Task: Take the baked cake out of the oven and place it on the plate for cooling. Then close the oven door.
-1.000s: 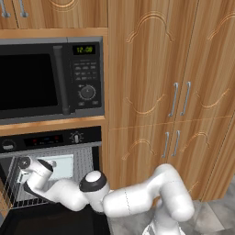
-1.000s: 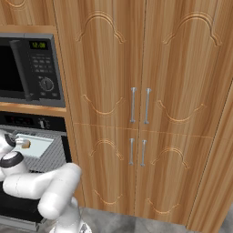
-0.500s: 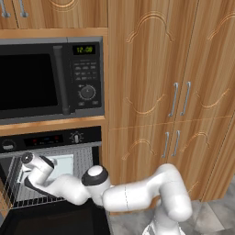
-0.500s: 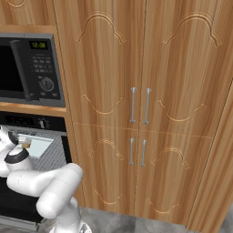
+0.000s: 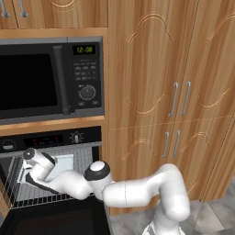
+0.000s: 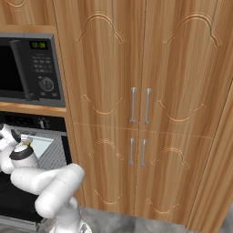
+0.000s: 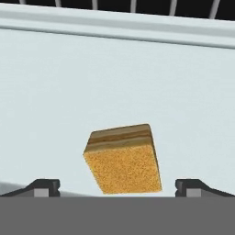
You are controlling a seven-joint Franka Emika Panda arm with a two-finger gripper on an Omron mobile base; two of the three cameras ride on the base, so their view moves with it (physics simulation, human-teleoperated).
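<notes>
Inside the oven [image 5: 50, 137], below the microwave [image 5: 46, 78], the gripper [image 7: 117, 186] hangs wide open above the cake [image 7: 123, 158], one fingertip on each side, not gripping. The cake sits alone on a pale tray [image 7: 55, 92] on the rack [image 5: 55, 195]. The pick-up is in hand; next likely lower and close squarely on the cake.

Square golden layered cake [image 7: 123, 158] lies on pale tray [image 7: 55, 92] inside open oven [image 5: 50, 137].
</notes>
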